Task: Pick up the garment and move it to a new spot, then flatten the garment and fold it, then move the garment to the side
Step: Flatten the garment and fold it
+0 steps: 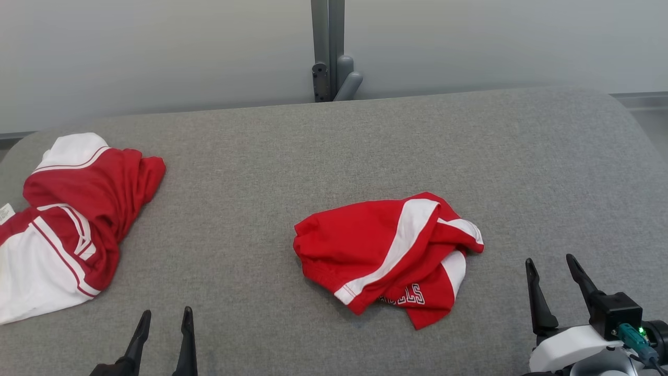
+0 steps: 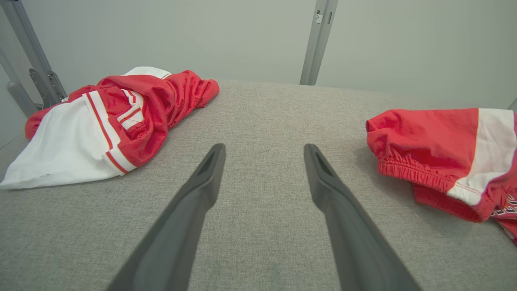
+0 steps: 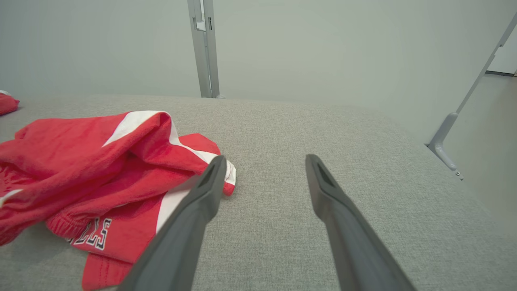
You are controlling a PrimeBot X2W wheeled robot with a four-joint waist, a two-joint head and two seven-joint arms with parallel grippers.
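Red garment (image 1: 389,250) crumpled at centre; left gripper (image 1: 166,311) at 8 o'clock, right gripper (image 1: 550,258) at 4 o'clock, both spread, empty.

Head cam: high up, faces fwd & down over the grey padded table (image 1: 334,156), whole top in frame back to the wall (image 1: 156,52). Left gripper (image 1: 167,311) sits at bottom left, right gripper (image 1: 549,259) at bottom right.

Left wrist cam: low, close to the tabletop, looks along its own fingers (image 2: 190,210) toward the back wall. Right wrist cam: same low set, also facing the back wall.

All 3 share the red shorts (image 1: 386,250): mid-frame for head, right edge for left wrist, left half & v. near for right wrist. Red-and-white garment (image 1: 78,209): head's left, left wrist's upper left. Grey post (image 1: 327,52) at the far edge is in all 3.
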